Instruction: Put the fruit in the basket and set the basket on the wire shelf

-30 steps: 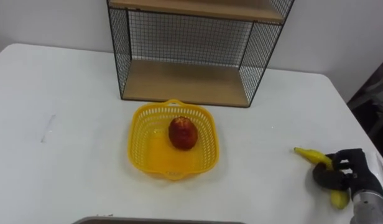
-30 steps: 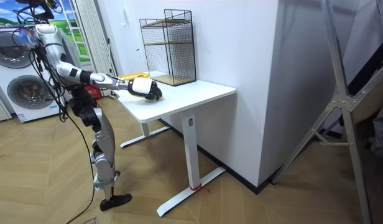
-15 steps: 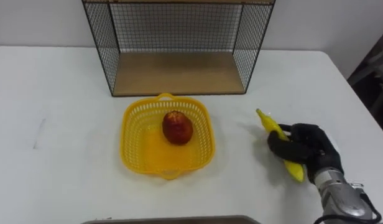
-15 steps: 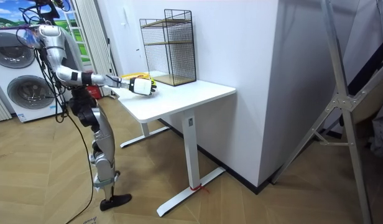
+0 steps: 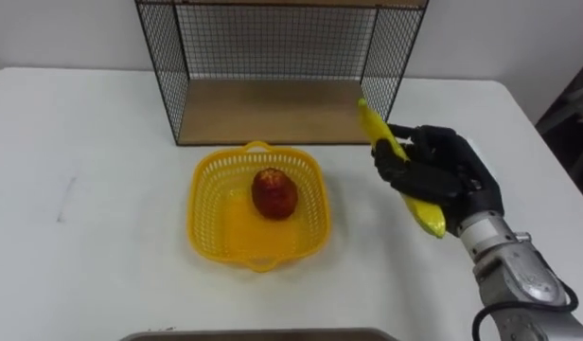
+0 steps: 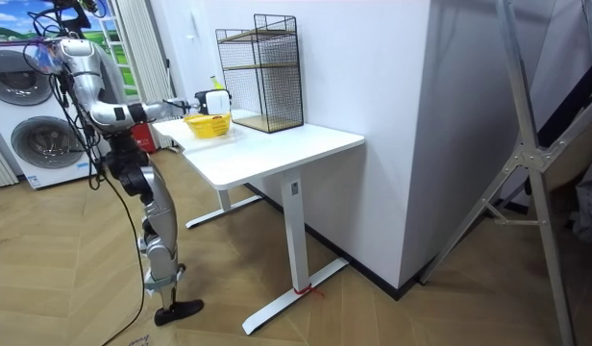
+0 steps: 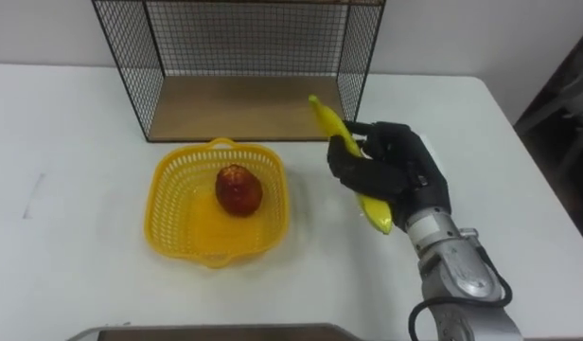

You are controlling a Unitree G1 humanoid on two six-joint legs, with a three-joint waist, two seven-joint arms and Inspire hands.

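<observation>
A yellow plastic basket point(image 5: 208, 204) point(image 7: 168, 210) point(image 6: 208, 126) rests on the white table, in front of the wire shelf point(image 5: 277, 109) point(image 7: 244, 104) point(image 6: 259, 72). A red apple point(image 5: 274, 193) point(image 7: 238, 188) lies inside the basket. My right hand point(image 5: 443, 173) point(image 7: 394, 169) point(image 6: 215, 101) is shut on a yellow banana point(image 5: 427, 212) point(image 7: 375, 212), held above the table just right of the basket. The banana's stem end points up toward the shelf's front right corner.
The white table point(image 5: 83, 170) point(image 7: 528, 170) point(image 6: 286, 149) has bare room left and right of the basket. A dark edge point(image 5: 254, 335) lies along the near side. In the room view the robot stands at the table's end, with washing machines point(image 6: 32, 135) behind it.
My right hand has lifted the banana off the table and carried it left, toward the basket. The view has shifted slightly too.
</observation>
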